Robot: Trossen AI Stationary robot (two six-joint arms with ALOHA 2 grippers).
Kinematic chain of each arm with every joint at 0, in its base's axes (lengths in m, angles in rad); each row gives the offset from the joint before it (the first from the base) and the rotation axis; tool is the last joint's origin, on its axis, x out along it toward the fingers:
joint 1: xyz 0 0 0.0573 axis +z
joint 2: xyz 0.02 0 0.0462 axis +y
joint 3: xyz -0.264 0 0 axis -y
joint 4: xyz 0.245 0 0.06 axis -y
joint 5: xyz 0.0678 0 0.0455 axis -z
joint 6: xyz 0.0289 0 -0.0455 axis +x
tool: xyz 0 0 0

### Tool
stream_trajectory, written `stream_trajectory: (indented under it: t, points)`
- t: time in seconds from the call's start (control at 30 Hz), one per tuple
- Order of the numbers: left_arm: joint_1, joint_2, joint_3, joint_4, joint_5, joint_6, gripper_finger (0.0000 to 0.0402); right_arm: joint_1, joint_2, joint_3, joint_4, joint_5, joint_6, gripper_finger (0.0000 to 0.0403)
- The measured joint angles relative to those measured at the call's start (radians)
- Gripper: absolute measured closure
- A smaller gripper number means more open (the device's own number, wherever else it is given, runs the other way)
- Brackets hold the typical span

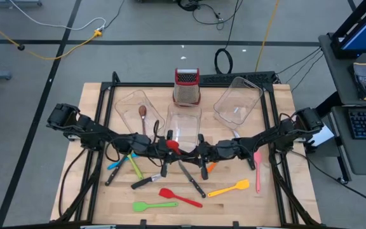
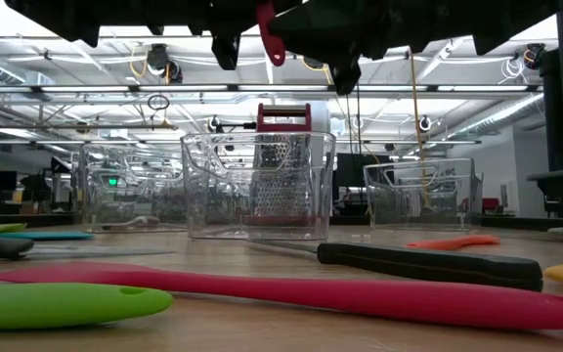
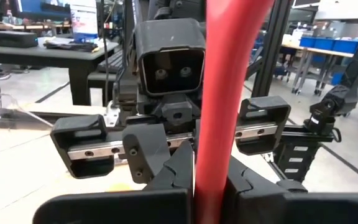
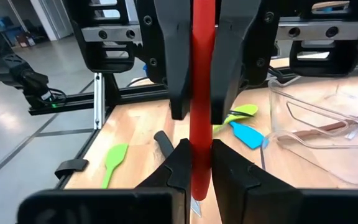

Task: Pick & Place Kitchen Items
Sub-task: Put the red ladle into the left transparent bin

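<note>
- Kitchen items mostly lie loose on the wooden table (image 1: 94, 102): a green spatula (image 1: 154, 205), a red spatula (image 1: 178, 196), a yellow spatula (image 1: 229, 188) and a pink spatula (image 1: 258, 170) along the lower part of the high view, with black-handled knives (image 1: 192, 179) and a blue utensil (image 1: 115, 163) just above them.
- Only one piece looks put away: a brown spoon (image 1: 143, 113) in the left clear tub (image 1: 134, 109). The middle tub (image 1: 183, 122) and the right tub (image 1: 238, 100) look empty, so I'd judge the job barely begun.
- A red utensil (image 1: 172, 145) hangs in mid-air at the centre of the high view, between the two arms, just below the middle tub.
- Left gripper (image 3: 207, 180) is clamped tight on its red handle.
- Right gripper (image 4: 201, 163) pinches the same handle from the opposite side, so both hold it at once; it reads like a hand-over.
- Box grater (image 1: 186, 86) stands behind the tubs, untouched.
</note>
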Motion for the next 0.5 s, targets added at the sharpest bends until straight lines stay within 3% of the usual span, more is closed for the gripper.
stream_trajectory:
  t: [0.37, 0.5]
  points:
    - [0.0, -0.002, 0.001, -0.083, -0.079, -0.032, 0.0386, -0.001, -0.001, 0.0, -0.061, 0.004, 0.01, 0.0343]
    - [0.001, -0.007, -0.006, -0.169, -0.158, -0.06, 0.0386, 0.006, -0.004, 0.001, -0.097, -0.028, 0.017, 0.0321]
